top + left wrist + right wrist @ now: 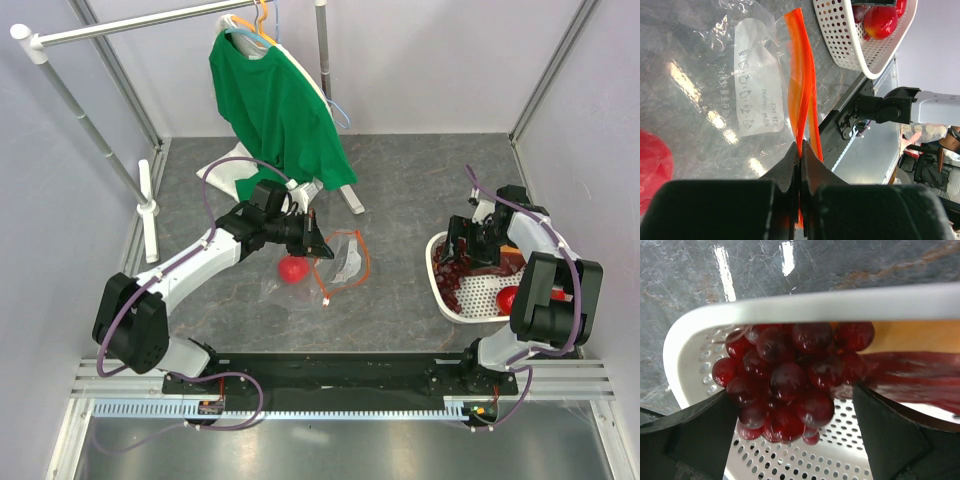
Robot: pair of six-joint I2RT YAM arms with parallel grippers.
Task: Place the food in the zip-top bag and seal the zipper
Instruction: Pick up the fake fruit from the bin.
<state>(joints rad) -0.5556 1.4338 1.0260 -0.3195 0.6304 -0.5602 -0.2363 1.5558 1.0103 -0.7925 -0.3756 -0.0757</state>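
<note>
The clear zip-top bag [342,262] lies mid-table with a white label [757,95]. One red round fruit [292,268] sits inside it and shows at the left edge of the left wrist view [652,165]. My left gripper [318,245] [801,150] is shut on the orange-red zipper strip [801,75]. My right gripper [470,245] [792,405] is open inside the white perforated basket [437,278] [700,360], one finger on each side of the dark purple grape bunch [790,375]. Another red fruit [508,297] [880,22] lies in the basket.
A green shirt [275,110] hangs on a hanger from a rack at the back. A white cloth bundle [232,175] lies under it, just behind my left arm. A smooth dark red thing [910,380] lies beside the grapes. Grey walls close in both sides.
</note>
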